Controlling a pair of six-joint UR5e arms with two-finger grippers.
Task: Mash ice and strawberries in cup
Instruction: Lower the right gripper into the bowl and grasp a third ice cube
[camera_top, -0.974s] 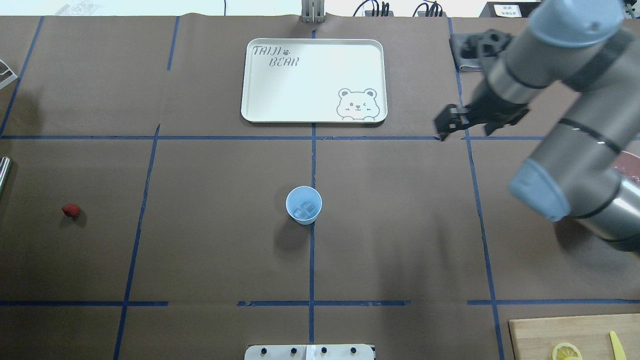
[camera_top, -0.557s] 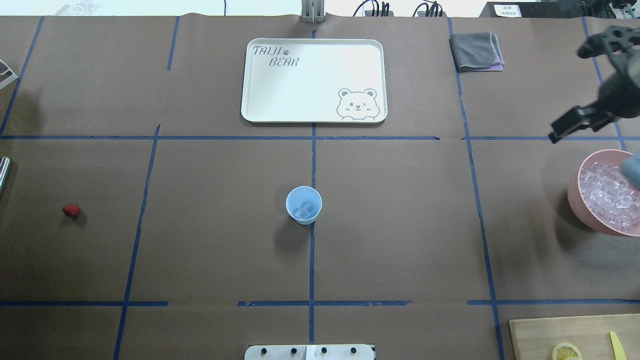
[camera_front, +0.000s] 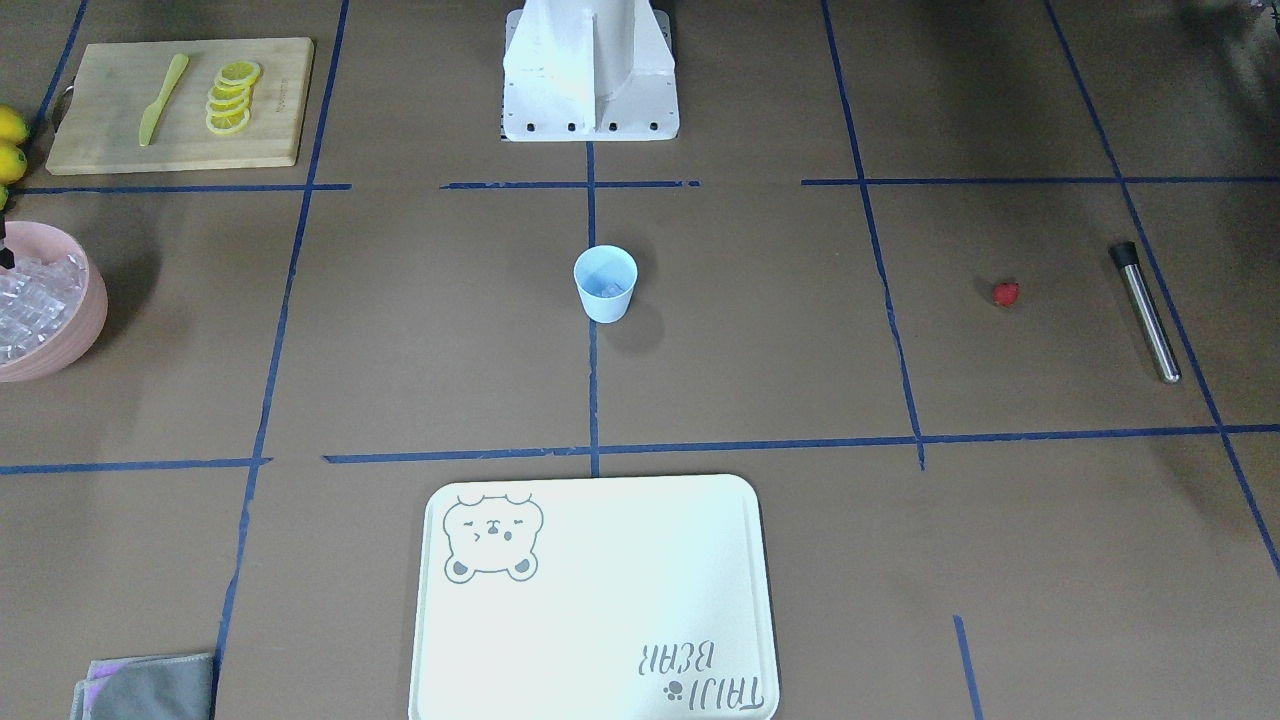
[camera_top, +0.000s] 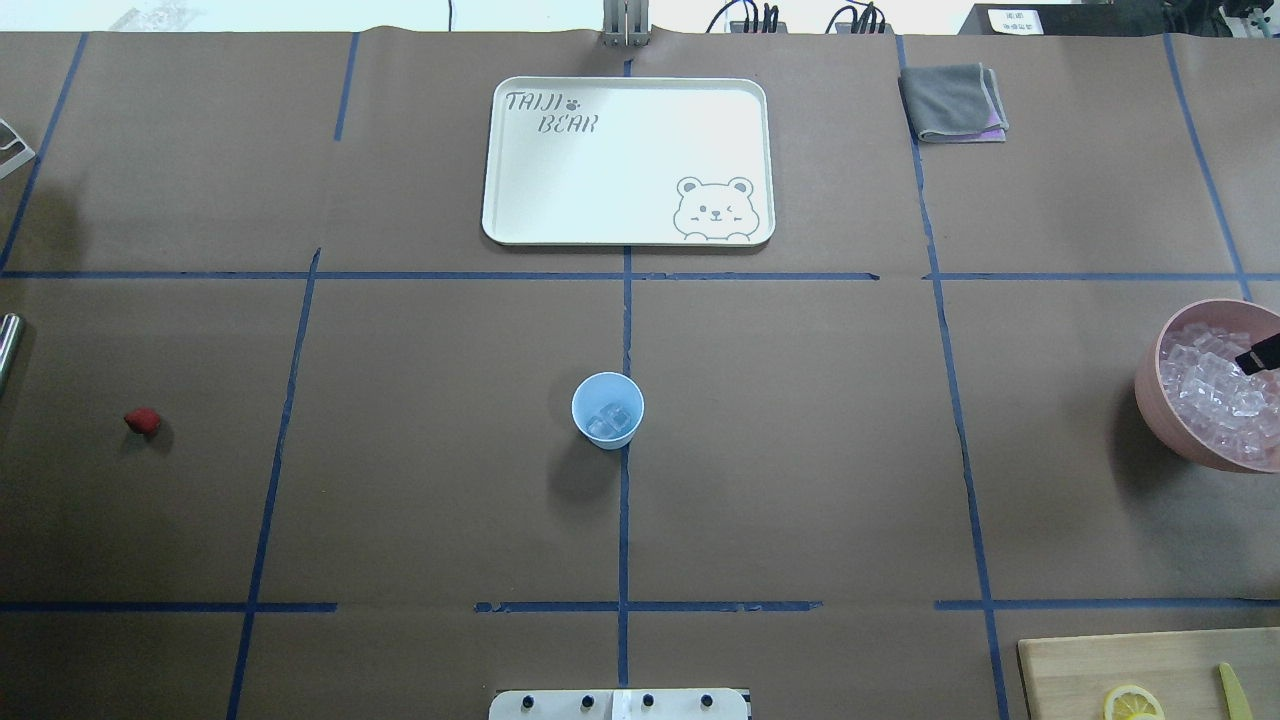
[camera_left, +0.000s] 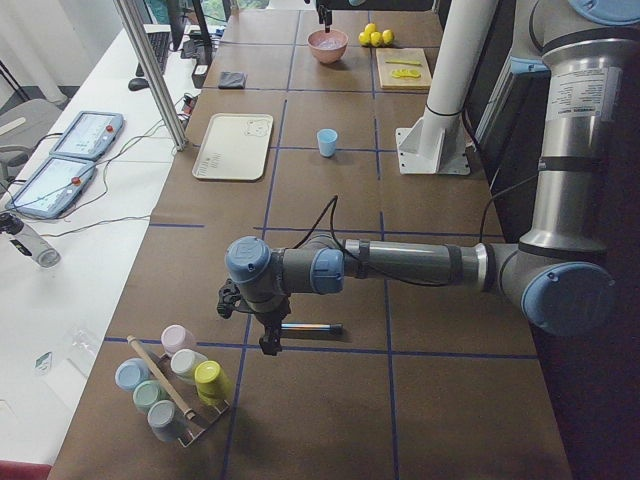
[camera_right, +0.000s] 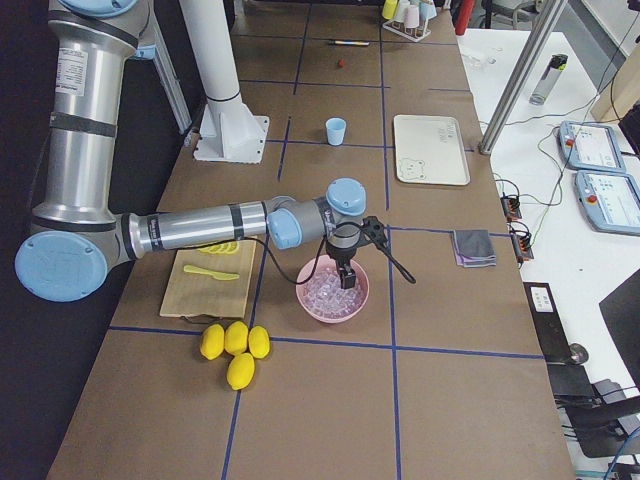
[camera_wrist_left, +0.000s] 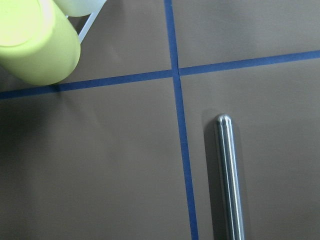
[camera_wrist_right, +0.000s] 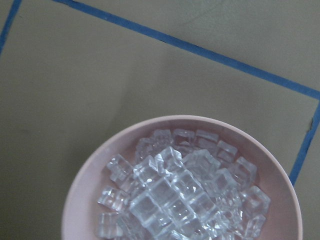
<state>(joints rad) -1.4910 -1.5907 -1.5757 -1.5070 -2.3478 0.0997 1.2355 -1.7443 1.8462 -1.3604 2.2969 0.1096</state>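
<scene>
**Right jaws.** They hang low over the pink bowl (camera_wrist_right: 90, 170) at the robot's far right, pointing down at the heaped ice (camera_wrist_right: 175, 195). Only one dark fingertip (camera_top: 1258, 356) reaches into the overhead view, and the wrist camera shows none. I cannot tell whether they are open or closed, or whether they hold a piece.

**Left jaws.** They are seen only from the desk's end, hanging well above the desk, near one end of a steel rod (camera_wrist_left: 229, 175) on the robot's far left. Their state cannot be told either. In the wrist view the rod's rounded tip sits right of centre, and its long axis runs straight down the frame.

**Task items.**
- The cup (camera_top: 607, 410) stands upright at the middle of the desk (camera_top: 800, 450), on the centre tape line, with a few pieces of ice in its bottom.
- The strawberry (camera_top: 142, 421) lies alone on the bare desk on the robot's left side, well apart from the cup. It is between the cup and the rod, and nearer the rod.

**Judgement.**
- The berry is not yet in the cup, so mashing cannot begin.
- The left arm is plainly the nearer one to both the berry and the rod.
- From the left jaws the berry lies inward, towards the centre, and the cup is further along the same line.
- The right arm's reach from the bowl to the cup runs the opposite way.
</scene>
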